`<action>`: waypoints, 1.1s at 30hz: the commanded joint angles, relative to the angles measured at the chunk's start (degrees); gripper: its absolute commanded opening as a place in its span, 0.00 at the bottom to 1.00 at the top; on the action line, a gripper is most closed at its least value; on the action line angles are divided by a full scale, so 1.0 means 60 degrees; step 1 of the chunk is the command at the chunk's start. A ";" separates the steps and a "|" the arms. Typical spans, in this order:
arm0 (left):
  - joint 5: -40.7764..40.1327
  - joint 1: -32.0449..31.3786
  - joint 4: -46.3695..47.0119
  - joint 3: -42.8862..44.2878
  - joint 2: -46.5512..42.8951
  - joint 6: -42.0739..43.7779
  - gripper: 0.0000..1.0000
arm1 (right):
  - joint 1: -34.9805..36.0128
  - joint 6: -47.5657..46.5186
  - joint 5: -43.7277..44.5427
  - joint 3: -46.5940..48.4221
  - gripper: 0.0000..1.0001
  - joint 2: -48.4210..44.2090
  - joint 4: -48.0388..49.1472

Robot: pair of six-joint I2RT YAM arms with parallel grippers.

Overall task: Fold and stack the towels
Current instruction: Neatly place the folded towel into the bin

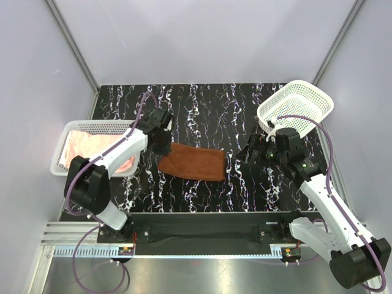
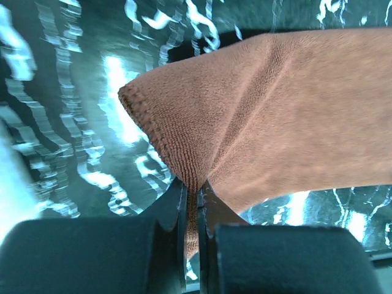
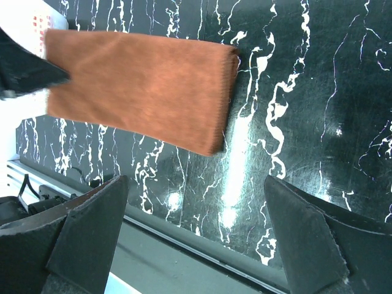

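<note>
A folded brown towel lies on the black marbled table, in the middle. My left gripper is shut on the towel's left edge; the left wrist view shows the cloth pinched between the two fingers and lifted into a peak. My right gripper is open and empty, to the right of the towel, apart from it. In the right wrist view the towel lies ahead of the wide-spread fingers. A pink towel lies in the left basket.
A white basket stands at the table's left edge. A second white basket, empty, stands at the back right. Grey walls close off the back and sides. The table's front edge runs in front of the right gripper, not beneath it.
</note>
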 commanded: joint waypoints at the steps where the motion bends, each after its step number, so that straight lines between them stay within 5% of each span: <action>1: -0.1437 -0.0003 -0.1540 0.0804 -0.0453 0.0652 0.00 | 0.0026 -0.0157 0.0121 0.0436 1.00 -0.0051 0.0017; 11: -0.5875 0.0669 -0.4210 0.2867 -0.0643 0.1281 0.00 | 0.0012 -0.0377 0.0224 0.0363 1.00 -0.0080 0.0060; 33: -0.6010 0.4375 -0.3479 0.4526 0.0484 0.3245 0.00 | 0.0026 -0.0949 0.0517 0.0494 1.00 0.0432 0.0471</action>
